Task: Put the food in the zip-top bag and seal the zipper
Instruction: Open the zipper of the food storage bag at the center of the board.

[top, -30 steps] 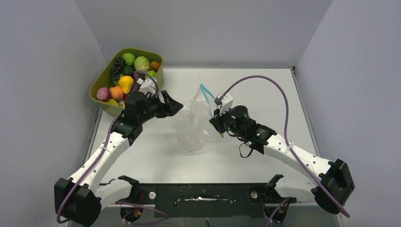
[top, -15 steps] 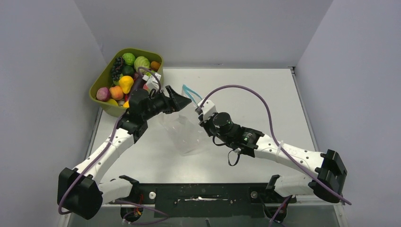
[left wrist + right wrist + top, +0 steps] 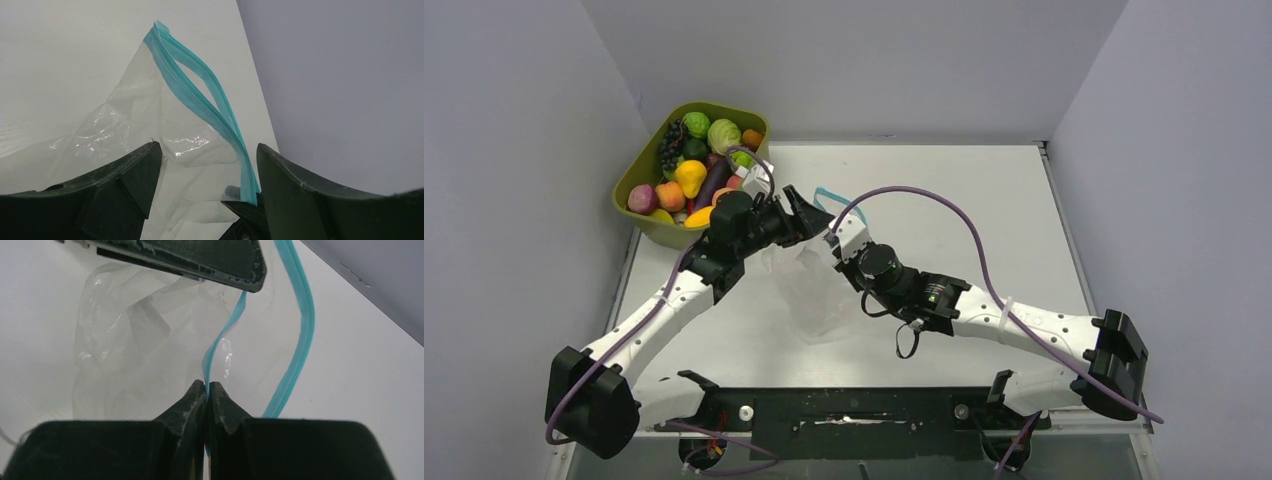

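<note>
The clear zip-top bag (image 3: 816, 290) lies crumpled at mid-table, its mouth lifted. Its teal zipper (image 3: 825, 193) stands open in two strips (image 3: 200, 90). My right gripper (image 3: 832, 241) is shut on one zipper strip (image 3: 227, 330) and holds it up; its jaws (image 3: 206, 385) pinch the strip at their tips. My left gripper (image 3: 801, 214) is open and empty at the bag's mouth, its fingers either side of the bag wall and zipper (image 3: 207, 147). One left finger (image 3: 200, 260) shows at the top of the right wrist view. The food (image 3: 690, 177) lies in the olive tub.
The olive-green tub (image 3: 637, 172) stands at the far left corner, holding a green cabbage (image 3: 724, 133), a peach (image 3: 669, 195) and an eggplant (image 3: 710, 181). Grey walls close in the table on three sides. A purple cable (image 3: 944, 205) arcs over the right arm.
My right gripper has carried the zipper strip and bag to the left. My left gripper has moved right to the bag's mouth; the two grippers now meet there.
</note>
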You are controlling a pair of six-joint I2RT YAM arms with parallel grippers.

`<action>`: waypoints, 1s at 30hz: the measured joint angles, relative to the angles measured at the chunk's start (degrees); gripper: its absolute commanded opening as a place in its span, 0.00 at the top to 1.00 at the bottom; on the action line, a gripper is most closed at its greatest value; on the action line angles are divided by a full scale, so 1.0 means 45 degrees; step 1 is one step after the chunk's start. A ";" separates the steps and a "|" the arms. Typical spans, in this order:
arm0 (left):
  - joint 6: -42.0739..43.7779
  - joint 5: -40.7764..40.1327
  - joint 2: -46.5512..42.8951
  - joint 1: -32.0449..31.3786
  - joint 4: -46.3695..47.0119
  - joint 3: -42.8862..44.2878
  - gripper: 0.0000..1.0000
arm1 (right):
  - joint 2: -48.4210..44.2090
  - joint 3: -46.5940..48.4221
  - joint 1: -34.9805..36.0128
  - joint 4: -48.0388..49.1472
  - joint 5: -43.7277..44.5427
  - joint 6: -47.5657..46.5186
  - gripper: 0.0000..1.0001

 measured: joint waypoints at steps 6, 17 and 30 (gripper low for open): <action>-0.0510 -0.0869 -0.0087 -0.0175 -0.1399 0.0578 0.32 | 0.0107 0.0287 0.0068 -0.0228 0.1316 0.0102 1.00; -0.2006 -0.1146 -0.1195 -0.0612 -0.2307 0.1127 0.34 | -0.0223 0.0277 0.0068 -0.0141 0.2633 0.0083 1.00; -0.2807 -0.1098 -0.1423 -0.0957 -0.2676 0.1127 0.34 | -0.0087 0.0287 -0.0044 -0.0121 0.3468 0.0092 1.00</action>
